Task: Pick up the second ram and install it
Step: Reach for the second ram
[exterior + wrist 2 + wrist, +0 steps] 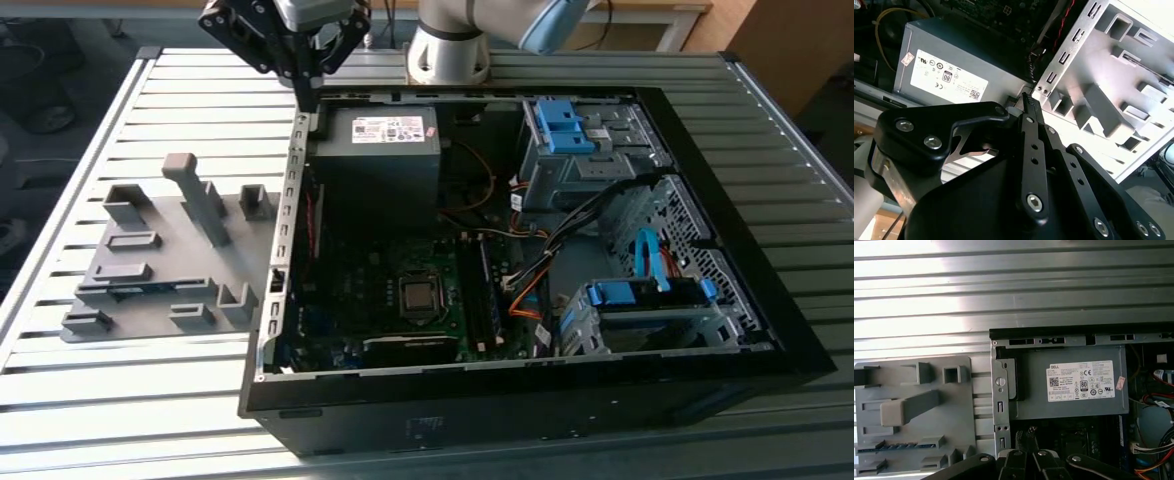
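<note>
- Black gripper (306, 98), fingers together and empty, at one o'clock of grey plastic holder tray (160, 230)
- Thin blue-green memory stick (134, 291) slotted edgewise at that tray's seven o'clock
- Likely light, stiff, fragile; pinch flat faces mid-length

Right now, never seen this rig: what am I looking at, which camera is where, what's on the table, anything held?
It is one robot arm with a gripper, mounted on a slatted metal table. The exterior view comes from a camera off the arm that sees the whole scene. The two wrist views come from cameras riding on the arm, looking past the gripper. On the table stand an open computer case and, on the exterior view's left, a grey tray of holder blocks. The memory stick lies in that tray. The gripper hovers over the case's corner by the power supply; I see nothing in it.
</note>
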Controlling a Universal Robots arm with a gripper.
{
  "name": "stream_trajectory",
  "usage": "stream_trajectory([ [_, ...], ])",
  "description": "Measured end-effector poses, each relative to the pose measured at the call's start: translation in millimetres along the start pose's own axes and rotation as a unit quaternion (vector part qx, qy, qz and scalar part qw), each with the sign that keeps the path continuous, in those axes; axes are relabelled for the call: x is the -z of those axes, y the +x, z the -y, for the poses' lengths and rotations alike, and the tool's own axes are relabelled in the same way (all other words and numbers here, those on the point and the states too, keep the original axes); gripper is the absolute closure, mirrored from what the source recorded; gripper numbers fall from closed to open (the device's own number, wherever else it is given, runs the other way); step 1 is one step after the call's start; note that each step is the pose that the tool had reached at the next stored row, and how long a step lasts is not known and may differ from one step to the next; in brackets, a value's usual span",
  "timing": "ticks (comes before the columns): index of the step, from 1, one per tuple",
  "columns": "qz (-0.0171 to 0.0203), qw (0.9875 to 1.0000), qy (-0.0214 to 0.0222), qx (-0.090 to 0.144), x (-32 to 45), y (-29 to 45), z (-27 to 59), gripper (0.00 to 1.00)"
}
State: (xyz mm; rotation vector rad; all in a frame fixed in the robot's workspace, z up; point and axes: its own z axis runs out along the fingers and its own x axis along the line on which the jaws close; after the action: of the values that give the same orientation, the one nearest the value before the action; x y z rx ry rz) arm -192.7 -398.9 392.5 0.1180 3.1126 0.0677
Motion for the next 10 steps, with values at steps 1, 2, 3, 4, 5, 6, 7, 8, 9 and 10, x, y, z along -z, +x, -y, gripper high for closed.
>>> stream_trajectory([
  [1,0.0000,1.0000,0.0000,0.000,0.0,0.6,0.0,0.89],
  [2,-0.0001,1.0000,0.0000,0.000,0.1,1.2,0.1,0.89],
  [3,0.0000,1.0000,0.0000,0.000,0.0,1.7,0.1,0.89],
  [4,0.0000,1.0000,0.0000,0.000,0.0,2.2,0.2,0.89],
  [5,0.0000,1.0000,0.0000,0.000,0.0,2.8,0.2,0.89],
  [6,0.0000,1.0000,0.0000,0.000,0.0,3.3,0.2,0.89],
  [7,0.0000,1.0000,0.0000,0.000,0.0,3.8,0.3,0.89],
  [8,-0.0001,1.0000,0.0000,0.000,0.0,4.2,0.3,0.89],
  [9,-0.0001,1.0000,0.0000,0.000,0.0,4.5,0.3,0.89],
  [10,-0.0001,1.0000,0.0000,0.000,0.0,5.1,0.4,0.89],
])
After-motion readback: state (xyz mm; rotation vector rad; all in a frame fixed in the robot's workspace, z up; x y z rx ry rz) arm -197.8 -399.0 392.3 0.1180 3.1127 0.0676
